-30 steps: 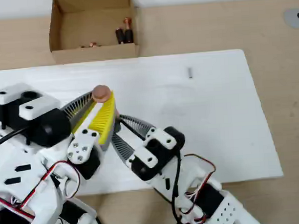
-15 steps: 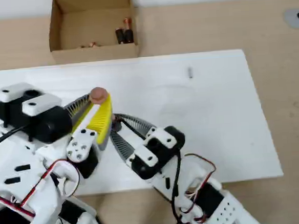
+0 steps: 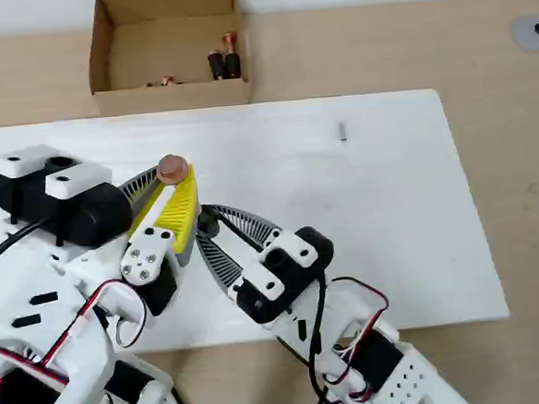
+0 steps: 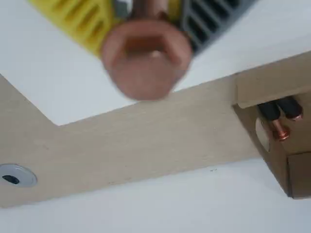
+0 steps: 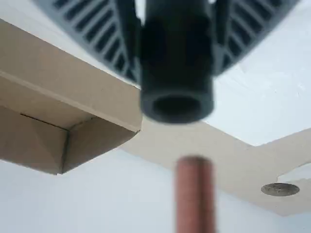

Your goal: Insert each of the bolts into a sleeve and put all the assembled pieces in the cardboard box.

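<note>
My left gripper [image 3: 169, 175], with one yellow and one grey finger, is shut on a copper bolt [image 3: 172, 167] above the left part of the white mat [image 3: 381, 213]. The bolt's round head [image 4: 146, 57] fills the upper part of the left wrist view. Just beside it my right gripper [image 3: 206, 227] is shut on a black sleeve [image 5: 177, 68], whose open end faces the bolt's copper shank [image 5: 194, 194] a short gap away. The cardboard box [image 3: 167, 49] stands beyond the mat with assembled pieces [image 3: 222, 59] lying inside.
A small grey pin-like thing [image 3: 342, 131] lies on the mat's far right part. A round grey grommet [image 3: 533, 31] sits in the wooden tabletop at the far right. The right half of the mat has nothing lying on it but the pin-like thing.
My left gripper has drawn back slightly toward the left with the bolt. The right arm has barely moved.
</note>
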Available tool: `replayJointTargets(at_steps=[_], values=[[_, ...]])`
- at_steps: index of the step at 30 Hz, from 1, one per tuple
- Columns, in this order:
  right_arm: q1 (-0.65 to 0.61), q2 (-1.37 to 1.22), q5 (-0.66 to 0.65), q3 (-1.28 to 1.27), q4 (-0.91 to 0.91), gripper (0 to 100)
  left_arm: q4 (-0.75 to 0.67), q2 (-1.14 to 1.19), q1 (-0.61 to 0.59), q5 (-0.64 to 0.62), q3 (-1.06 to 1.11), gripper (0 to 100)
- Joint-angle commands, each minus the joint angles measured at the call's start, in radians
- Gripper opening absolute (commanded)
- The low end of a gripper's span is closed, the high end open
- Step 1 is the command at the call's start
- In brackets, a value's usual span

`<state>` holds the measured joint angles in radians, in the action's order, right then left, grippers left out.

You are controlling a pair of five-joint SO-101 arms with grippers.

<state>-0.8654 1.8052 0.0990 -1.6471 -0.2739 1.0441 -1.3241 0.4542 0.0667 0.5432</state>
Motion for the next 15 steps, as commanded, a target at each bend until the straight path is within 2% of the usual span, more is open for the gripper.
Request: replayJointTargets(at_steps=[1, 15], values=[[0.013, 0.076, 0.011, 0.002, 0.023, 0.9, -0.003, -0.008, -0.012, 0.003, -0.003, 0], [0.013, 0.076, 0.011, 0.002, 0.023, 0.9, -0.008, -0.007, -0.018, -0.048, 0.072, 0]])
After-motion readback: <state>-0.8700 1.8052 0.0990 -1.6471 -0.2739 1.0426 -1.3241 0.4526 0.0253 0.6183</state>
